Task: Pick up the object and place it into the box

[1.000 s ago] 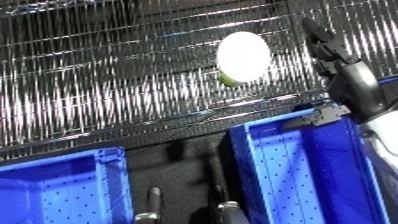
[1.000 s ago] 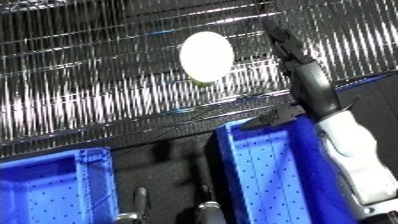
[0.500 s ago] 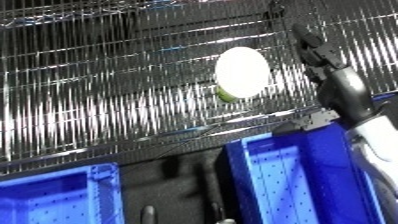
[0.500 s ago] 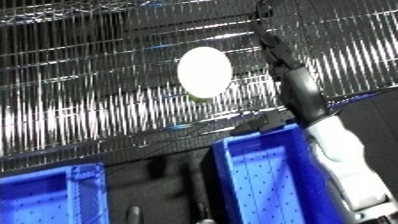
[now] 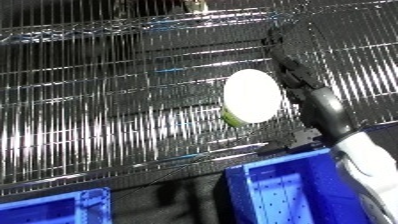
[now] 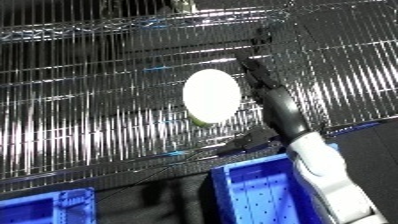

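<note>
At the lower left edge sits a corner of a blue bin (image 5: 53,209), and a second blue bin (image 5: 298,192) fills the lower right. Mid-frame, a white cup (image 6: 211,96) with a green base lies on the wire shelf (image 5: 115,120). Just right of it, the right hand (image 6: 266,87) reaches up with fingers straight, holding nothing.

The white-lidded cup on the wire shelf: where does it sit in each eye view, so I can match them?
Left eye view: the cup lies right of centre, just left of the right hand.
Right eye view: the cup lies near the centre, again just left of the right hand.
Shared landmark: the blue bin below the cup.
</note>
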You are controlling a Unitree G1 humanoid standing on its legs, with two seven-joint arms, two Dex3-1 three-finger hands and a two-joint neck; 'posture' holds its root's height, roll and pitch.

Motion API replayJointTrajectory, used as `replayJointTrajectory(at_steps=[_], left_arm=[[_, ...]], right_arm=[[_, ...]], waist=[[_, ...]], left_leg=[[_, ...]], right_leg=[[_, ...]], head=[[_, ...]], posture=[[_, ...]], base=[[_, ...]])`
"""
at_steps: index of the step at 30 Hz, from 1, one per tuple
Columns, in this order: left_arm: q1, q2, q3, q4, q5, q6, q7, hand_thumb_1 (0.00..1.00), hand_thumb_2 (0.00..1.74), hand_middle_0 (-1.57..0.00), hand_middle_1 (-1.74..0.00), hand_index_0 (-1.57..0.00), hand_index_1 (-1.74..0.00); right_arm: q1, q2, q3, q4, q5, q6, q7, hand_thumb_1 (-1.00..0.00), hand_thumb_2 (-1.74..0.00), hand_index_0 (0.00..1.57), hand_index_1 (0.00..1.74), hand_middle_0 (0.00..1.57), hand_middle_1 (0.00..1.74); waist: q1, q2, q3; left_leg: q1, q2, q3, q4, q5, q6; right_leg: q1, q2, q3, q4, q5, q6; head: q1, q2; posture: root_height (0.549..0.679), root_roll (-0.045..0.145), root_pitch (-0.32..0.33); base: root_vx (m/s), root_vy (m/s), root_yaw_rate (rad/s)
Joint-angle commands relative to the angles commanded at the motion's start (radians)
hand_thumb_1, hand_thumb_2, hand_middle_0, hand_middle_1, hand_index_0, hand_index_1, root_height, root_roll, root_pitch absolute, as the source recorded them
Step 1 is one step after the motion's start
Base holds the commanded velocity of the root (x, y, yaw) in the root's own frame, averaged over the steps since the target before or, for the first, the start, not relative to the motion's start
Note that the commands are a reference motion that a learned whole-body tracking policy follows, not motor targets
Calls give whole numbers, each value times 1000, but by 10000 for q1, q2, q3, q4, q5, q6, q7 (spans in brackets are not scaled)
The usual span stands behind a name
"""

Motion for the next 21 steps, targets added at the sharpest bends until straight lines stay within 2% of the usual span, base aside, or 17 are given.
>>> replayJointTrajectory(at_steps=[7,14,21], left_arm=[[52,-23,-137,-278,-226,-2,21,0,0,0,0,0,0],[242,-92,-325,-503,-302,-128,-8,0,0,0,0,0,0],[336,-121,-416,-630,-294,-183,15,0,0,0,0,0,0]], right_arm=[[-529,142,264,193,-7,70,40,0,0,0,0,0,0],[-1201,363,511,469,93,-37,161,-350,-609,549,609,549,609],[-1378,516,481,444,73,9,204,-700,-1218,1099,1218,1099,1218]], waist=[[171,139,0],[334,287,0],[385,374,0]], left_leg=[[-382,-90,-35,173,-4,59],[-478,-192,-41,250,-14,85],[-471,-262,-24,180,48,97]], right_leg=[[-367,-61,-38,206,-50,-48],[-474,-135,-106,312,-96,-94],[-488,-140,-127,314,-95,-138]], head=[[259,287],[526,401],[593,489]], posture=[[593,54,154],[592,57,159],[592,59,161]], base=[[-10,8,36],[-2,13,28],[-7,9,15]])
